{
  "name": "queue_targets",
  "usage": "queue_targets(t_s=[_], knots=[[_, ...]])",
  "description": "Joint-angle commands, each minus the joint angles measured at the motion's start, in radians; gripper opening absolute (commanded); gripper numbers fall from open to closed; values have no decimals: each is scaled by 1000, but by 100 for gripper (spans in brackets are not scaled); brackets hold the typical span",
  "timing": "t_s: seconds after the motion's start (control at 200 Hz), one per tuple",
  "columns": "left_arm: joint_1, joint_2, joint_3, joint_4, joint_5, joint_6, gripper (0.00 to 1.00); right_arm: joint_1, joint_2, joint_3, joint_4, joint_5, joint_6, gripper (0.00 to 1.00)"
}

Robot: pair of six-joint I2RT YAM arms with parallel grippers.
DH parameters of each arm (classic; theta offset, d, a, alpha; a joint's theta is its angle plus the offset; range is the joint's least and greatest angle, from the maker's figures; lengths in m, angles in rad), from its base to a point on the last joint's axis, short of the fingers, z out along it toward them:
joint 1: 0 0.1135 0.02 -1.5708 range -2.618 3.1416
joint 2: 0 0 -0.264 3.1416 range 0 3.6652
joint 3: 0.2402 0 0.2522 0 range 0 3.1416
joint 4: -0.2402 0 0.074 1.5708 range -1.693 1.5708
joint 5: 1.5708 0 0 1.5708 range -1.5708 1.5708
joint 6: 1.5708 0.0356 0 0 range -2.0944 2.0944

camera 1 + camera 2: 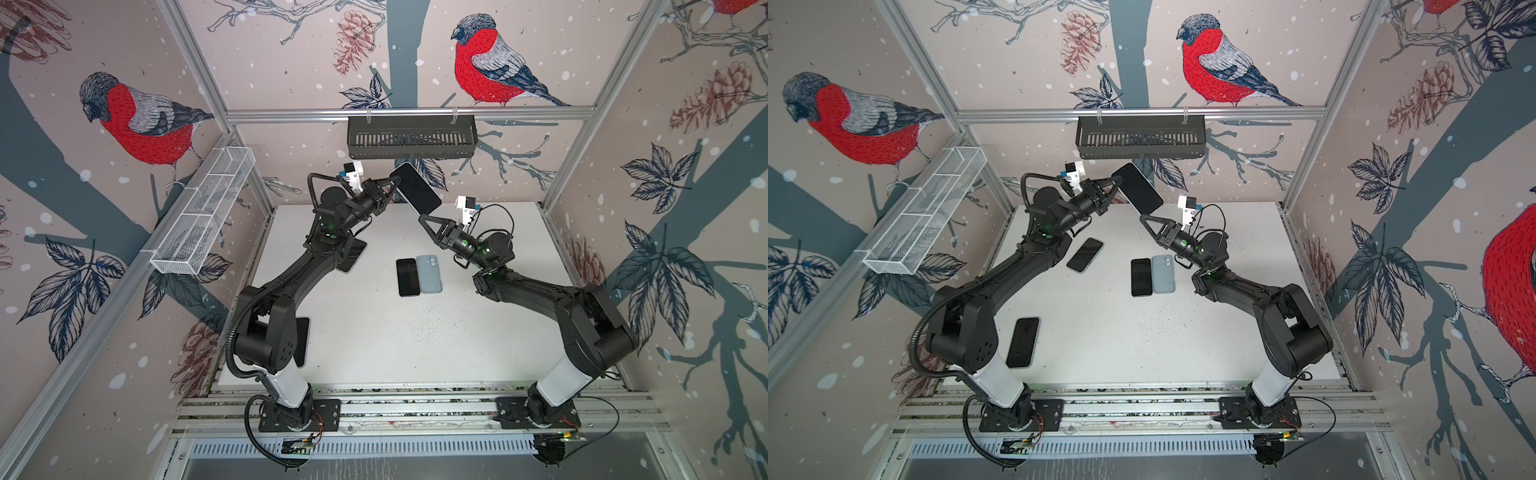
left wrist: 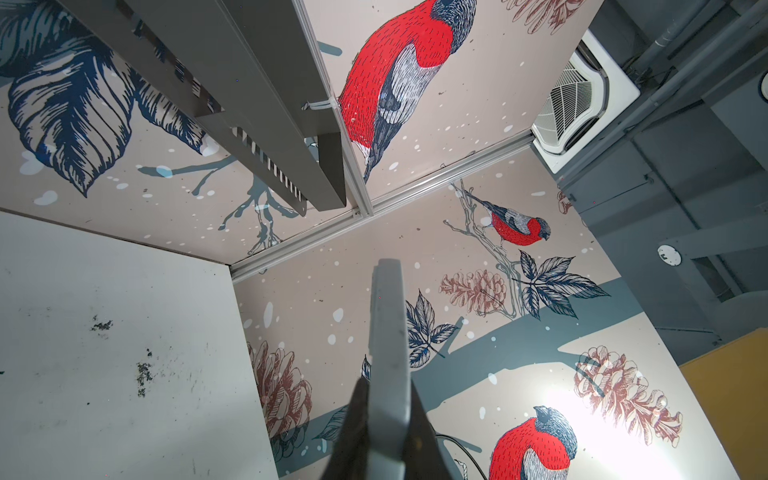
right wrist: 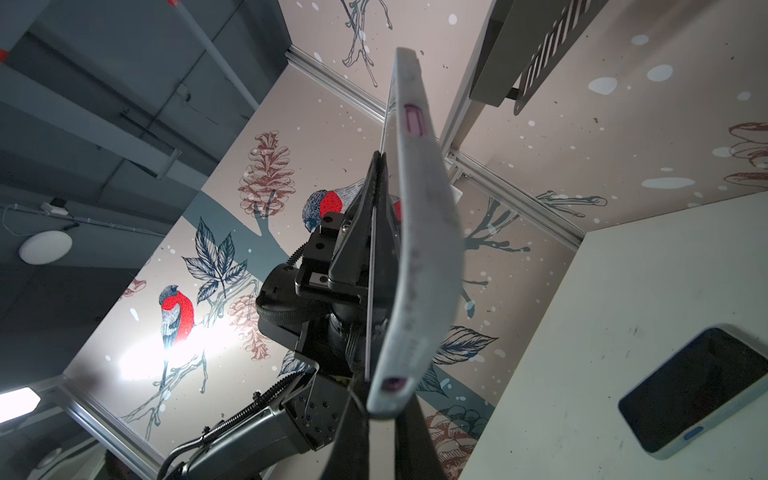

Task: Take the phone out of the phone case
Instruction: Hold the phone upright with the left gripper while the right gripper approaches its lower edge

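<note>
the phone [image 1: 417,188], in its grey case [image 3: 424,257], hangs screen-up above the 12 o'clock edge of the surface [image 1: 374,340]. the left gripper [image 1: 395,179] pinches its 9 o'clock edge between its fingers [image 2: 355,428]. the right gripper [image 1: 423,217] has its fingers [image 3: 345,436] clamped on its 5 o'clock end. a black handset [image 1: 406,277] and a pale blue case [image 1: 429,274] lie side by side near the centre.
</note>
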State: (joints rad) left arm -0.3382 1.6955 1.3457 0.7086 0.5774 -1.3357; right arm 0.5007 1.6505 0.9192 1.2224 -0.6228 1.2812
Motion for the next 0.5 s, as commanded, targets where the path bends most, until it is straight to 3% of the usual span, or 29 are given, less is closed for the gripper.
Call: queue_targets(t_s=[0.0,0.105,0.17,0.36,0.49], knots=[[0,-14,18,45,34,-64,0,14,-39,38,-297,-56,-305,0],[1,-2,36,38,99,-112,0,54,-73,146,-689,47,-655,0],[1,-8,37,31,118,-121,0,71,-76,200,-850,158,-796,0],[1,-10,94,-37,173,-96,0,92,-139,189,-895,417,-987,0],[3,6,148,-71,212,-71,0,96,-185,167,-910,513,-1045,2]])
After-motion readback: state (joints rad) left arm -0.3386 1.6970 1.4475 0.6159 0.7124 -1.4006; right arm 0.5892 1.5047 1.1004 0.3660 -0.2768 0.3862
